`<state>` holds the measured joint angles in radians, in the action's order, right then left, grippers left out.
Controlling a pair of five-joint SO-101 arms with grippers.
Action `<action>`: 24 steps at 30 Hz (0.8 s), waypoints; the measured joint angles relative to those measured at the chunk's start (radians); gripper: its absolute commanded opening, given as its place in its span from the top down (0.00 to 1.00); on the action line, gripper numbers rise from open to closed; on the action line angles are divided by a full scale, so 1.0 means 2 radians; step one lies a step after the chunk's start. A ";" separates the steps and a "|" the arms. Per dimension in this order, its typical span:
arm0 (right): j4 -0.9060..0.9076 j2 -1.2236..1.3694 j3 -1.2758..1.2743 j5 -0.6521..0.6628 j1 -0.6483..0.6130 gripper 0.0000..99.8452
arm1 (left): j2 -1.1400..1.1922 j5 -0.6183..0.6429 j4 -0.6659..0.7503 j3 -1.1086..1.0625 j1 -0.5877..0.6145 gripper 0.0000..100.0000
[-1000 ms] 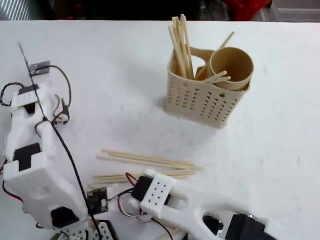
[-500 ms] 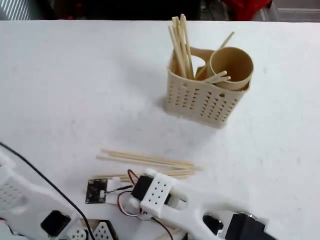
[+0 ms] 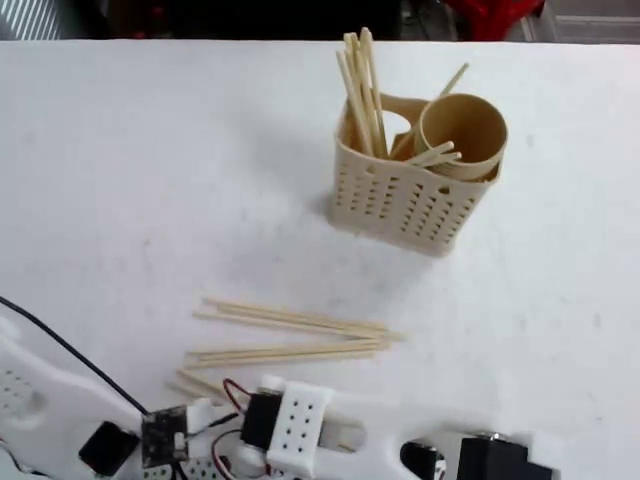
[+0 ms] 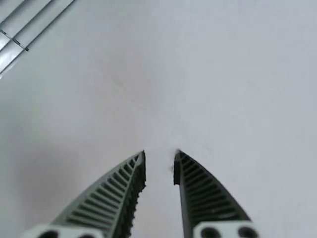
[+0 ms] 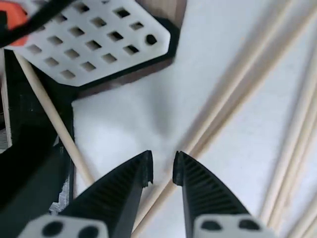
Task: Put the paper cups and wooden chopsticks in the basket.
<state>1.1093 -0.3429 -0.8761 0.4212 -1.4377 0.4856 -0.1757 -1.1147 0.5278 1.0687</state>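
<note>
High view, basket: The basket (image 3: 400,205) stands upright on the bench (image 3: 150,150), far from my two arms.
High view, cups: I count one paper cup (image 3: 462,130), inside the basket. The basket's wall (image 3: 392,118) peeks out behind it.
High view, sticks in basket: About four standing chopsticks (image 3: 360,90) poke up in a bunch. A few more lean by the cup.
High view, sticks left: I count about six loose chopsticks (image 3: 290,322) lying flat on the bench, well apart from the basket. Some overlap, so I am not sure of the number. Their long way runs side to side across the bench.
High view, arms: The right arm (image 3: 300,432) sits just beside the lowest sticks. The left arm (image 3: 30,395) is off to one side, farther from them, so the right arm is nearer.
Left wrist view, pincer: The left pincer (image 4: 159,163) is almost closed, with just a thin gap. It holds nothing and has bare bench under it.
Right wrist view, pincer: The right pincer (image 5: 162,166) is also almost closed, with a thin gap and nothing in it. The loose sticks lie right below and ahead of it. One runs on a slant under the gap. A white plate with holes (image 5: 94,39) is near.
Next move: I think the right pincer must open and close across a stick's long way.
</note>
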 measured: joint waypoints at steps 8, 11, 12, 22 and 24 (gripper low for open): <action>-0.058 -0.002 -0.039 0.100 -0.009 0.98 | 0.032 -0.001 0.018 0.000 -0.002 0.88; -0.065 -0.002 -0.048 0.127 -0.006 0.97 | 0.035 -0.001 0.018 0.021 0.008 0.88; -0.065 -0.002 -0.052 0.129 -0.010 0.97 | 0.038 -0.001 0.018 0.034 0.016 0.88; -0.067 -0.005 -0.063 0.133 0.119 0.97 | 0.083 -0.001 -0.016 0.175 0.067 0.88; -0.067 -0.005 -0.061 0.157 0.165 0.97 | 0.092 -0.001 -0.029 0.196 0.068 0.88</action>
<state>0.9759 -0.3537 -0.9973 0.7357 -1.1078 0.6697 -0.1772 -1.1730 0.9206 1.2052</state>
